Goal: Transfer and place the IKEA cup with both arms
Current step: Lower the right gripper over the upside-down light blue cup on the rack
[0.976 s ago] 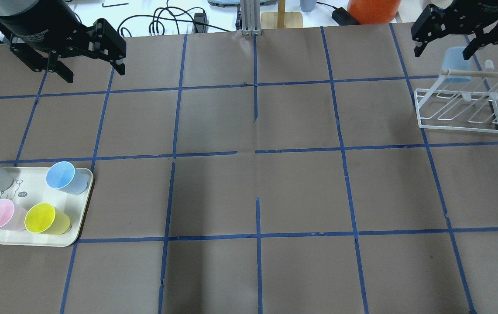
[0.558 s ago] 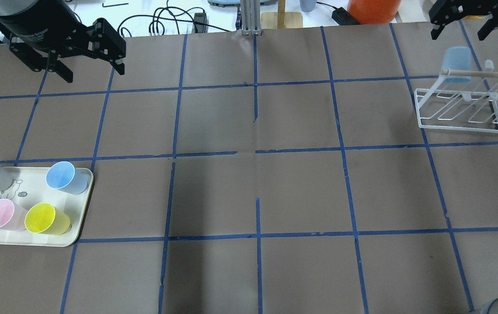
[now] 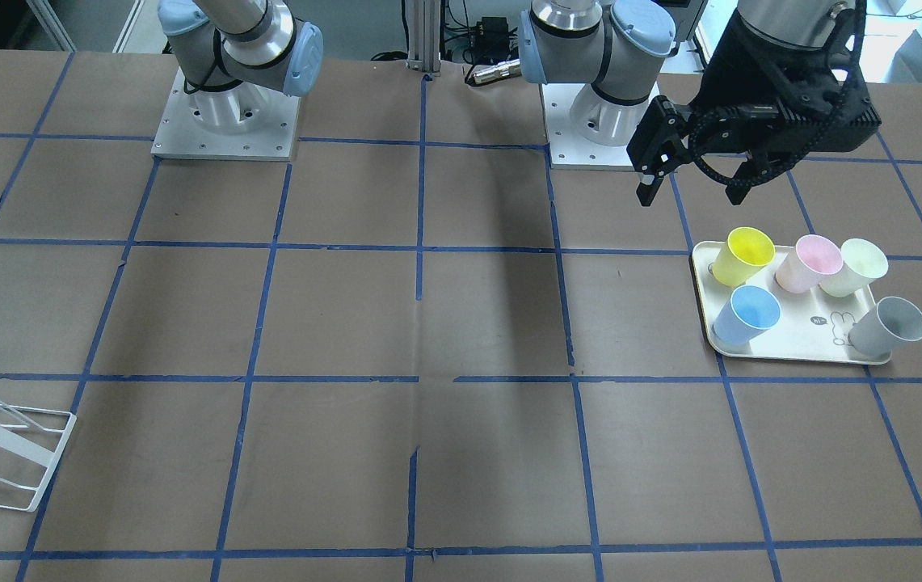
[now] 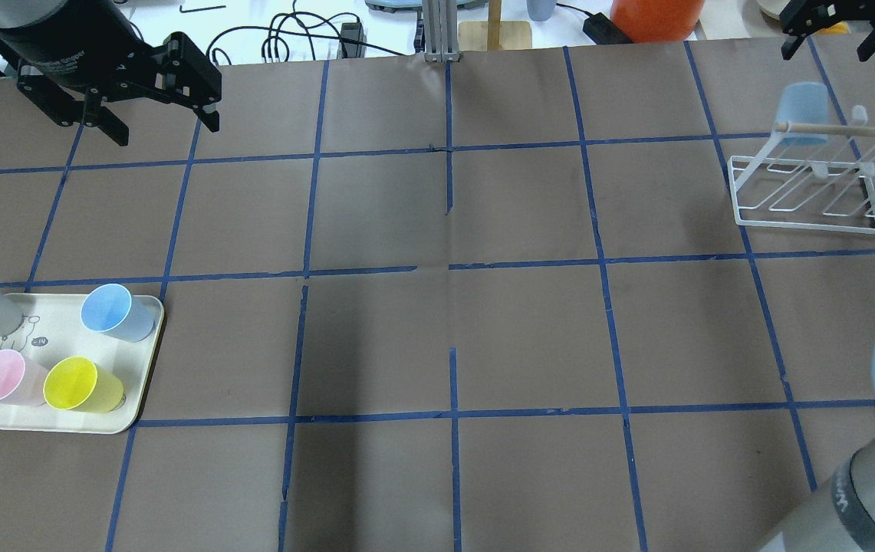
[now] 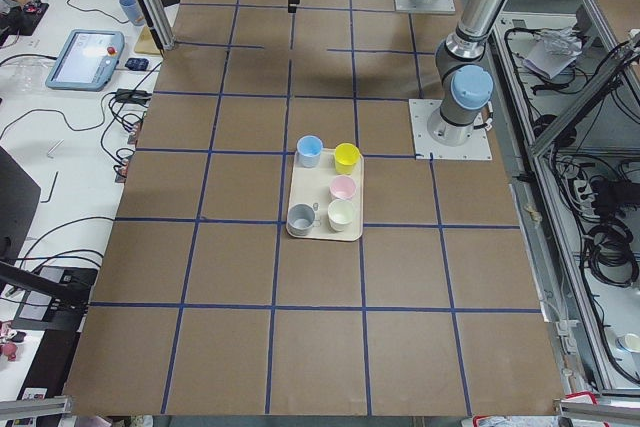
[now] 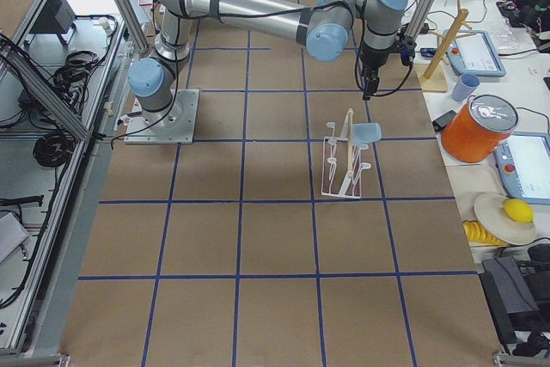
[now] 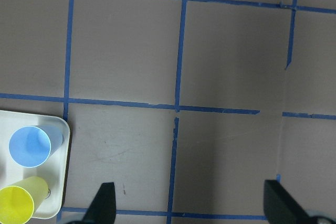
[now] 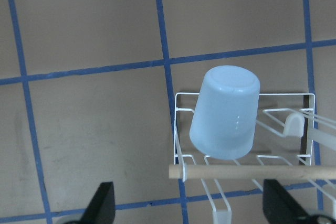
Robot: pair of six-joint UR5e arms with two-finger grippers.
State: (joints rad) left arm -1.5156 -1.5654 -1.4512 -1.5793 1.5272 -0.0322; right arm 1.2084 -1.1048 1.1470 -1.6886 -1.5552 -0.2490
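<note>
Right hand (image 4: 826,47) hangs above the bench's far right corner with its fingers (image 8: 103,203) spread wide and nothing between them. Left hand (image 4: 165,126) is likewise wide open and unladen, over the far left corner.

The IKEA cup (image 8: 226,114) sits upside down, tilted, on a peg of the white wire rack (image 4: 805,218) in that far right corner, just behind the rack's wooden rod (image 8: 252,172). A second blue cup (image 4: 111,310) stands on the cream tray (image 4: 142,368) at the left edge, well apart from the rack.

By its look the cup is light, thin-walled plastic: stiff enough for a modest squeeze, not fragile, but smooth and tapered, so fingers could slide toward the narrow base. Taking it across the side wall near mid-height seems safest, drawing it off along the peg.

Brown paper with blue tape lines covers the bench (image 4: 452,337); it looks flat, with a few torn seams. Cables and an orange tub (image 4: 656,19) lie beyond the far edge.
</note>
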